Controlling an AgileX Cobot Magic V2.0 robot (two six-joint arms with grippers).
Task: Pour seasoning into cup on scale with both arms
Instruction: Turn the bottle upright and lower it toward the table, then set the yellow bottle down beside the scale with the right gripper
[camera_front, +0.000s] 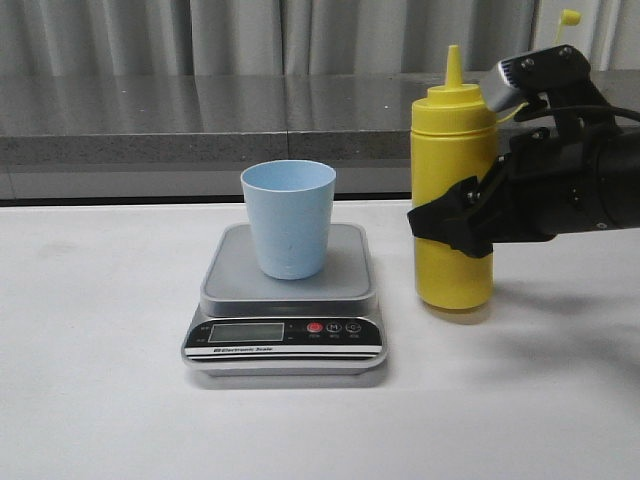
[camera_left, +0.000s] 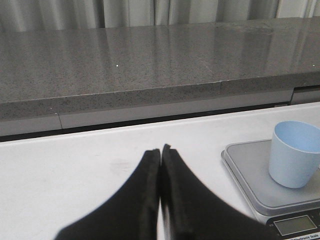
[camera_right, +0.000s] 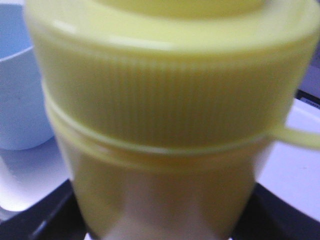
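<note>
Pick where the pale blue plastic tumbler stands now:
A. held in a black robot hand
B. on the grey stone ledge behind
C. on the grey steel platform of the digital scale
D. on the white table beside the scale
C: the pale blue plastic tumbler stands upright on the grey steel platform of the digital scale, untouched by either hand.

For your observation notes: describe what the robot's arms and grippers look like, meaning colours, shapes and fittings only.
The right arm is matt black and chunky, with a grey metal block on top and angular black fingers. The left gripper shows two smooth black fingers tapering to narrow tips. No markings are visible.
</note>
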